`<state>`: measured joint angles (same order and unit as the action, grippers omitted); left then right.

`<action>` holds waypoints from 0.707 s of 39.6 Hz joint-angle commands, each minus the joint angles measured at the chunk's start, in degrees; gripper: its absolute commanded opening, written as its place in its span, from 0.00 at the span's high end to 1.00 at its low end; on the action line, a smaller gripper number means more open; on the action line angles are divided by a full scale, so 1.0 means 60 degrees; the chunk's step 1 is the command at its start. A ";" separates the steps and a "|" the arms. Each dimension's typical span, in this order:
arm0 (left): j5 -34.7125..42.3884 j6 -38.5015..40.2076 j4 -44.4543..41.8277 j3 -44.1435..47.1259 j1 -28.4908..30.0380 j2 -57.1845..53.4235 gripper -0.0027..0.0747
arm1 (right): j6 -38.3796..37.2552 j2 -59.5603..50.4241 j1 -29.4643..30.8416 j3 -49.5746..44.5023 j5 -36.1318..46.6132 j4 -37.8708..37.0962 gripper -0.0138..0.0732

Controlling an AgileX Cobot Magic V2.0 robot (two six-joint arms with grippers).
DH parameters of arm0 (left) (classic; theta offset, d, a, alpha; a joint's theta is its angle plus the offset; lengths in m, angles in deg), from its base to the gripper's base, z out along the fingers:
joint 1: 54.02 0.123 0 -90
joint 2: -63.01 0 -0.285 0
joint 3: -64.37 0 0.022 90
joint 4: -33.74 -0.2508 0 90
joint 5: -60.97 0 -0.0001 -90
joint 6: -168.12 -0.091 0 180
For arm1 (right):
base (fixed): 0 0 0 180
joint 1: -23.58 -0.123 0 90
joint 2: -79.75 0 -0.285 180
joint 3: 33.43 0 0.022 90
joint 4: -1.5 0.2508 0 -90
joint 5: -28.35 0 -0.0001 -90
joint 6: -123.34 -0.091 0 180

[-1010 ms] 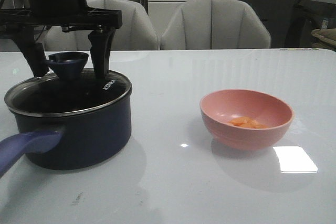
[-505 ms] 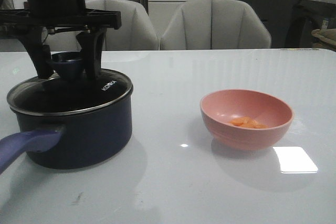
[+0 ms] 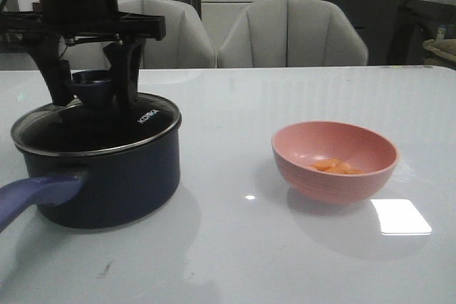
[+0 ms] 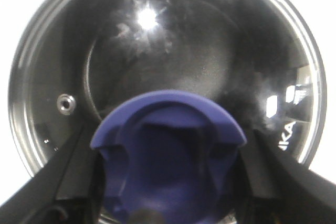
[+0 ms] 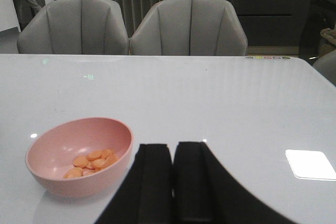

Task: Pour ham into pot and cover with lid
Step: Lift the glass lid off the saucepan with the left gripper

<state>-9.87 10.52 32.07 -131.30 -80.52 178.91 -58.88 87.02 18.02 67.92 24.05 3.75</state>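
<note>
The dark navy pot (image 3: pixel 114 183) stands at the left of the table, its purple-blue handle (image 3: pixel 32 196) pointing toward the near edge. The glass lid (image 3: pixel 96 129) lies on the pot's rim. My left gripper (image 3: pixel 90 90) comes down from above and is shut on the lid's flared knob (image 4: pixel 168 145), one finger pressed on each side. The ham (image 3: pixel 335 166) lies as orange-pink slices in the pink bowl (image 3: pixel 313 186) at the right. In the right wrist view, my right gripper (image 5: pixel 173 153) is shut on nothing, a little to the side of the bowl (image 5: pixel 58 179) with the ham (image 5: pixel 92 162).
Two grey chairs (image 3: pixel 288 33) stand behind the white table (image 3: pixel 235 247). A bright window reflection (image 3: pixel 400 216) lies near the bowl. The right arm does not show in the front view.
The left gripper's fingers have closed from a wide stance onto the lid's knob. The pot and lid shifted very slightly. The bowl and ham have not moved.
</note>
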 commanded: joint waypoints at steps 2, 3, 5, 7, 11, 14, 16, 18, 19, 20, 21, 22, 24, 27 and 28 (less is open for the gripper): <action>0.0227 -0.0060 -0.0040 -0.0360 0.0027 -0.0523 0.74 | 0.0012 -0.0192 0.0078 -0.0105 0.0809 -0.0102 0.68; 0.0244 -0.0060 -0.0071 -0.0360 0.0027 -0.0550 0.74 | 0.0012 -0.0192 0.0078 -0.0105 0.0809 -0.0102 0.68; 0.0308 -0.0066 -0.0071 -0.0360 0.0027 -0.0599 0.74 | 0.0012 -0.0192 0.0078 -0.0105 0.0809 -0.0102 0.68; 0.0344 -0.0082 -0.0071 -0.0360 0.0027 -0.0640 0.74 | 0.0012 -0.0192 0.0078 -0.0105 0.0809 -0.0102 0.68; 0.0368 -0.0082 -0.0071 -0.0360 0.0027 -0.0768 0.74 | 0.0012 -0.0192 0.0078 -0.0105 0.0809 -0.0102 0.68; 0.0368 -0.0123 -0.0089 -0.0360 0.0027 -0.0853 0.74 | 0.0012 -0.0192 0.0078 -0.0105 0.0809 -0.0102 0.68; 0.0368 -0.0144 -0.0089 -0.0360 0.0027 -0.0923 0.74 | 0.0012 -0.0192 0.0078 -0.0105 0.0809 -0.0102 0.68; 0.0376 -0.0193 -0.0089 -0.0360 0.0027 -0.0979 0.74 | 0.0012 -0.0192 0.0078 -0.0105 0.0809 -0.0102 0.68; 0.0376 -0.0210 -0.0094 -0.0360 0.0027 -0.1026 0.74 | 0.0012 -0.0192 0.0078 -0.0105 0.0809 -0.0102 0.68; 0.0376 -0.0255 -0.0094 -0.0360 0.0027 -0.1044 0.74 | 0.0012 -0.0192 0.0078 -0.0105 0.0809 -0.0102 0.68; 0.0376 -0.0342 -0.0110 -0.0360 0.0027 -0.1088 0.74 | 0.0012 -0.0192 0.0078 -0.0105 0.0809 -0.0102 0.68; 0.0356 -0.0360 -0.0137 -0.0360 0.0027 -0.1125 0.74 | 0.0012 -0.0192 0.0078 -0.0105 0.0809 -0.0102 0.68; 0.0268 -0.0360 -0.0434 -0.0360 0.0066 -0.1222 0.74 | 0.0012 -0.0192 0.0078 -0.0105 0.0809 -0.0102 0.68; 0.0092 -0.0434 -0.0761 -0.0360 0.0236 -0.1408 0.74 | 0.0012 -0.0192 0.0078 -0.0105 0.0809 -0.0102 0.68; 0.0091 -0.0553 -0.0810 -0.0360 0.0331 -0.1507 0.74 | 0.0012 -0.0192 0.0078 -0.0105 0.0809 -0.0102 0.68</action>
<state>-9.09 8.27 29.80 -131.40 -79.94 174.82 -58.88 87.02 18.02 67.92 24.05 3.75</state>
